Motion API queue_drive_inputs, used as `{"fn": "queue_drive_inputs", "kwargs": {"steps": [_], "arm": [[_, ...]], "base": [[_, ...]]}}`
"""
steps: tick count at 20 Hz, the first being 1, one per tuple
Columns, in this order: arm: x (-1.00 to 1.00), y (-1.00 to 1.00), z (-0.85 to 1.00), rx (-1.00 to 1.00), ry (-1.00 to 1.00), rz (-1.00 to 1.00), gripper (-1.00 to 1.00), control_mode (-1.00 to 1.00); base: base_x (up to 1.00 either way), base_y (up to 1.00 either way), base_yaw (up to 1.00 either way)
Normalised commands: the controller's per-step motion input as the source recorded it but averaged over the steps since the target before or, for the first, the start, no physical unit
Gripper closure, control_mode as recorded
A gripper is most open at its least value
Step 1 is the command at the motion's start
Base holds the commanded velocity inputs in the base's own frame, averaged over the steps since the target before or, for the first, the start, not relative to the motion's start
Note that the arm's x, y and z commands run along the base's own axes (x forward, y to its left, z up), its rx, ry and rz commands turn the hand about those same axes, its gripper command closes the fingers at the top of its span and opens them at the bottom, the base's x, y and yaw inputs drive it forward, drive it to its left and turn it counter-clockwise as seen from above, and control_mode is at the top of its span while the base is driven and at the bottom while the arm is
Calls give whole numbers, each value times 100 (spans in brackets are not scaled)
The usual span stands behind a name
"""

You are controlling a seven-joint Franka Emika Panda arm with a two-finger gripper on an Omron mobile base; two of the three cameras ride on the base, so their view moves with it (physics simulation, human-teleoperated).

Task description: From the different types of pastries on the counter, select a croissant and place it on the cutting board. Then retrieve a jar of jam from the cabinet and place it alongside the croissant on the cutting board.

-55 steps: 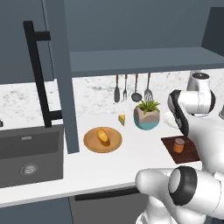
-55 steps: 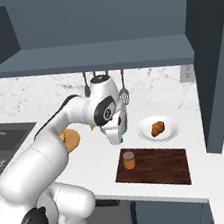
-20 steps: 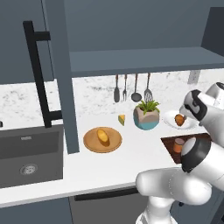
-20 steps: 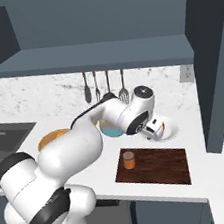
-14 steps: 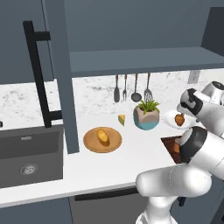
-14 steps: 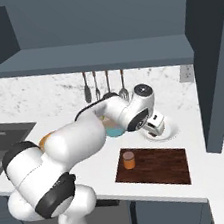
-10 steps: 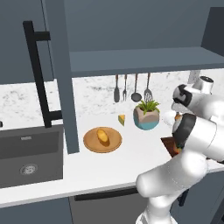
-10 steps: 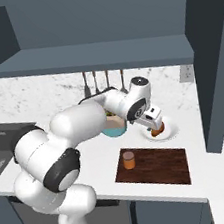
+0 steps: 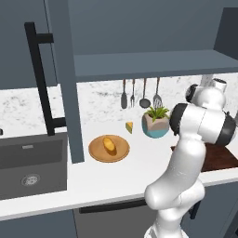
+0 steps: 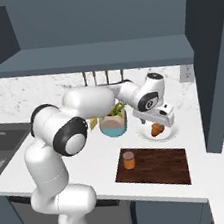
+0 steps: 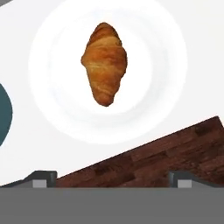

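An orange-brown croissant (image 11: 104, 61) (image 10: 158, 129) lies on a round white plate (image 11: 170, 65) (image 10: 171, 133) on the counter (image 10: 90, 160). My gripper (image 10: 155, 121) (image 11: 112, 179) hangs just above it, jaws open and empty, tips (image 11: 43, 177) spread wide. The dark reddish cutting board (image 10: 157, 165) (image 11: 175, 153) (image 9: 223, 157) lies just in front of the plate. A small orange-brown cylinder with a lighter top (image 10: 128, 160), the jar of jam by its look, stands on the board's left end. A paler pastry (image 9: 109, 145) rests on a round wooden plate (image 9: 97, 153). The cabinet door (image 9: 60, 79) stands open.
A teal pot with a plant (image 10: 113, 125) (image 9: 155, 124) stands just left of the white plate. Utensils (image 9: 139, 93) hang on the backsplash, and a yellow cheese wedge (image 9: 129, 126) lies below them. A sink (image 9: 28, 162) is at the left, and a dark tall panel (image 10: 211, 69) rises at the right.
The hand has moved over to the white plate and settled above the croissant, while the arm's elbow swung round. The jaws stayed open. Croissant, jar and board have not moved.
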Motion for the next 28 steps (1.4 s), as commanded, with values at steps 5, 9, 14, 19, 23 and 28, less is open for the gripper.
{"fn": "queue_drive_inputs", "kwargs": {"steps": [5,9,14,19,23,28], "arm": [[12,-36,-58,0,-12,3,-100,-100],[37,-26,-25,1,-4,7,-100,-100],[45,0,-4,3,7,1,-100,-100],[42,0,0,2,3,0,-100,-100],[44,0,-12,0,0,1,-100,-100],[44,0,-18,0,1,3,-100,-100]], "base": [[0,0,0],[0,0,0],[0,0,0],[0,0,0],[0,0,0],[0,0,0]]}}
